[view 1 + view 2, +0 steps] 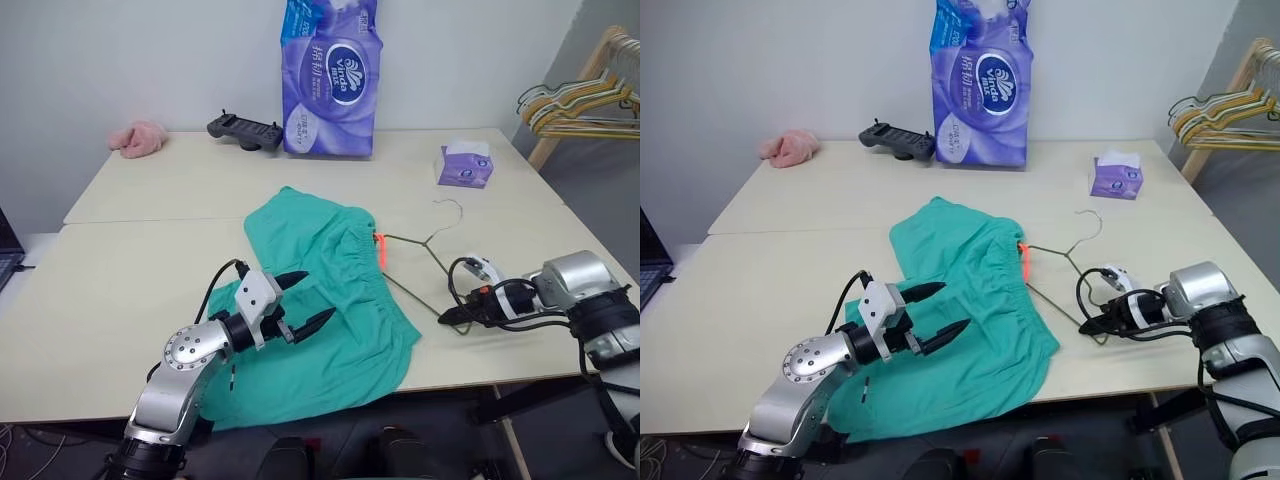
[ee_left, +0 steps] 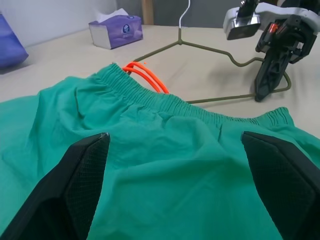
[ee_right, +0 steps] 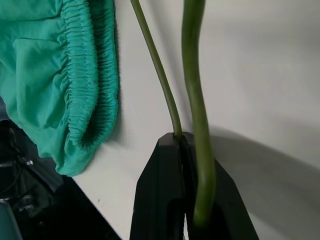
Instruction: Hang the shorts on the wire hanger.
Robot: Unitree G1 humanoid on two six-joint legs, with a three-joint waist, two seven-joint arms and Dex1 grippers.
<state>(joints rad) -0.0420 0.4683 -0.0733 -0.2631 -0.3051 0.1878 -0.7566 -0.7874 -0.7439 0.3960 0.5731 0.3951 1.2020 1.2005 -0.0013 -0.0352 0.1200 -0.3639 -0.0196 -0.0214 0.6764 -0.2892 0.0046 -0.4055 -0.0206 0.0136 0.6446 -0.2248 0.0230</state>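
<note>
Left gripper [image 1: 298, 303] hovered nearest, jaws spread wide and empty, over the teal shorts [image 1: 335, 300] lying flat at the table's [image 1: 150, 260] near edge, hem drooping off it. Just beside the waistband, the right gripper [image 1: 459, 316] was clamped shut on the wire hanger's [image 1: 425, 245] lower corner; its other end reached the orange drawstring [image 1: 381, 249]. Judged step: feeding the hanger into the shorts. Next move likely needs the left claw to pinch the waistband open. Farther back: tissue box [image 1: 464, 164], tissues showing; purple tissue pack [image 1: 331, 75], sealed.
</note>
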